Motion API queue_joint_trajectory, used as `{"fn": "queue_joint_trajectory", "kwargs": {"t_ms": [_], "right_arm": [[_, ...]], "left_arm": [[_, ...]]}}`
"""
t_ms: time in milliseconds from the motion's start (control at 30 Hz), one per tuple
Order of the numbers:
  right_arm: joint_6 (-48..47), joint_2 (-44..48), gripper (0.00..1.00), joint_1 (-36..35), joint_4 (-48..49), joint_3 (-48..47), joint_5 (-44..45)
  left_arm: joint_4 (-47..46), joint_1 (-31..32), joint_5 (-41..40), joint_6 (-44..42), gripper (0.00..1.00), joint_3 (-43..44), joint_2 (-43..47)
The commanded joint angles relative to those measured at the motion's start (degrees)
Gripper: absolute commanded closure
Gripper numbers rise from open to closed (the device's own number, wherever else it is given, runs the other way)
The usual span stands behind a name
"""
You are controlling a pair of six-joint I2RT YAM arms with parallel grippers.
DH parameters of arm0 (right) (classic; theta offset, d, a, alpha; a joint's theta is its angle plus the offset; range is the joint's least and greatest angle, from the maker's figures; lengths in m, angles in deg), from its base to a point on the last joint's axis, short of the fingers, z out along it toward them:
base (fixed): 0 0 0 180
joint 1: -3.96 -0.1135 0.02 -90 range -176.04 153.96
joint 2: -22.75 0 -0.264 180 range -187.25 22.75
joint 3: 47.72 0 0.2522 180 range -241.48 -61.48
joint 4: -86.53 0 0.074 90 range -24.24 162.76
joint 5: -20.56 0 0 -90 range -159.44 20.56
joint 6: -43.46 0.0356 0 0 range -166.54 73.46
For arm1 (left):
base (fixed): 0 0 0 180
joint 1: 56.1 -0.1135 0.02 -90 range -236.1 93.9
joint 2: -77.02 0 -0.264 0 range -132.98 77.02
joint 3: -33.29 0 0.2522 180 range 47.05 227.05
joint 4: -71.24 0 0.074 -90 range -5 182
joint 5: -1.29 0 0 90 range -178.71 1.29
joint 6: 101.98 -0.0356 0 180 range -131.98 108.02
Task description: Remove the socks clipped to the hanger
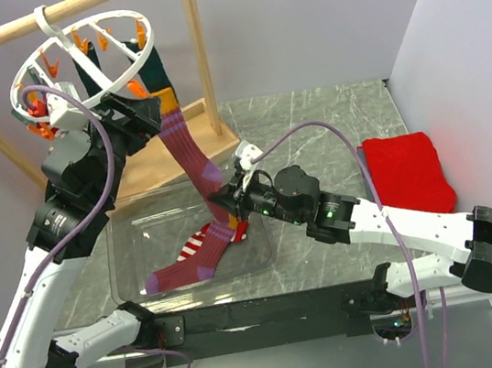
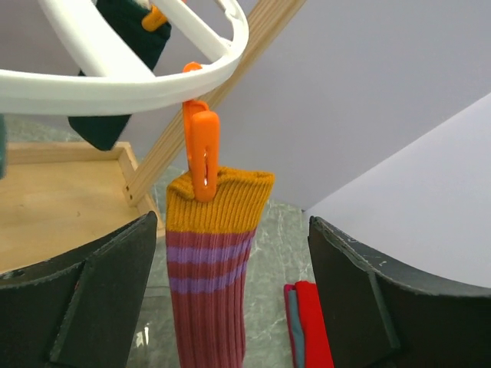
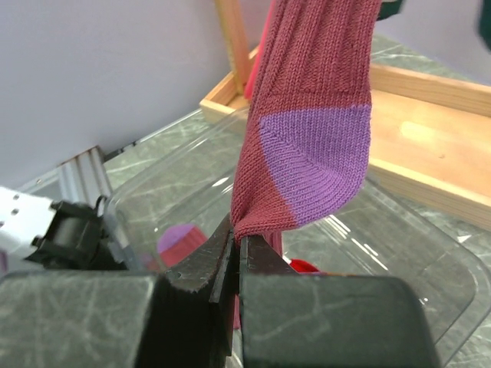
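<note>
Right end effector (image 3: 236, 247) pinches the clipped sock (image 3: 314, 146).

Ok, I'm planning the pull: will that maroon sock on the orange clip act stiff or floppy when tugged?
Probably floppy: the maroon sock hangs limp from the orange clip and folds where the right claw pinches it. Its ribbed knit likely stretches before the clip lets go. It seems light.

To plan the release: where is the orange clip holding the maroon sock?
In the left wrist view, the orange clip hangs from the white hanger ring at centre, biting the maroon sock at its cuff, just above the open left gripper.
</note>
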Motion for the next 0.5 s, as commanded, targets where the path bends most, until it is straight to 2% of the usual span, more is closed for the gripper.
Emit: {"fn": "queue_joint_trajectory", "kwargs": {"t_ms": [0,200,267,467], "right_arm": [[-0.76,3.46,1.0,-0.3,-1.92,-1.16,-4.63],[1.34,4.35,1.0,2.33,-8.33,-6.07,-15.69],[3.01,4.26,1.0,5.05,-10.0,-6.96,-21.84],[7.94,4.87,1.0,10.68,-10.18,-8.02,-34.33]], "left_arm": [[-4.55,-1.41,1.15,2.92,0.16,-0.76,-0.08],[-13.33,-3.96,6.43,6.44,0.17,-7.34,1.75],[-14.75,-4.75,7.05,7.49,0.17,-9.63,2.64],[-20.28,-6.95,8.1,9.95,0.15,-15.08,5.54]]}}
